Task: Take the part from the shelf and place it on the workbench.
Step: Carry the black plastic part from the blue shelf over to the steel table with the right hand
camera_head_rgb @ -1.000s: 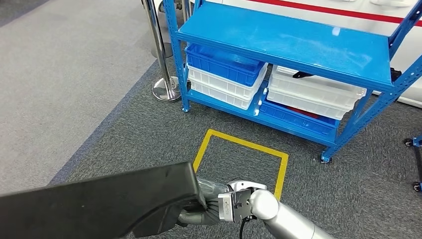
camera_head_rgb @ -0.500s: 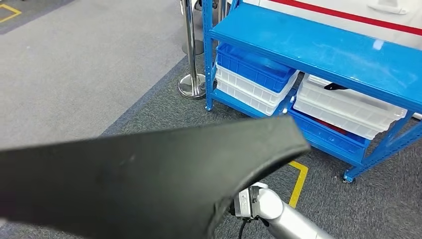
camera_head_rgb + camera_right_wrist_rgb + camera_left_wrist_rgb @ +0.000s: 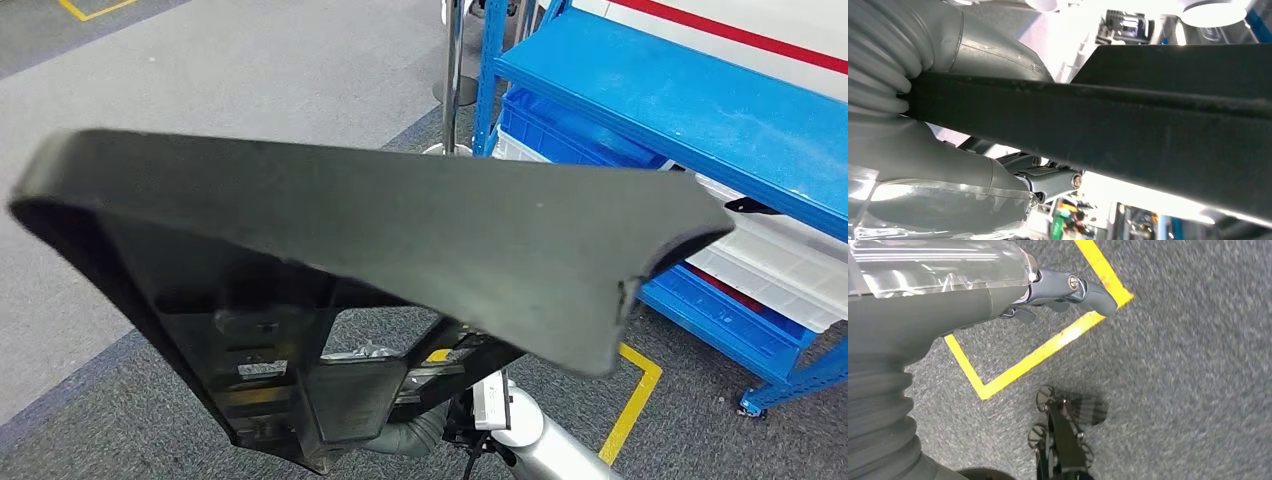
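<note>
Your right hand (image 3: 420, 425), low in the frame's centre, grips the black part (image 3: 380, 250), which spans most of the head view. Your left hand (image 3: 1048, 290) hangs over the carpet, holding nothing, fingers loosely curled. Beyond, at upper right, stands the blue shelf (image 3: 700, 100) with white bins (image 3: 780, 255).

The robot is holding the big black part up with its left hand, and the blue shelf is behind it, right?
Not quite. The right hand holds the big black part, as the right wrist view shows. The left hand hangs over the carpet holding nothing. The blue shelf is behind it.
</note>
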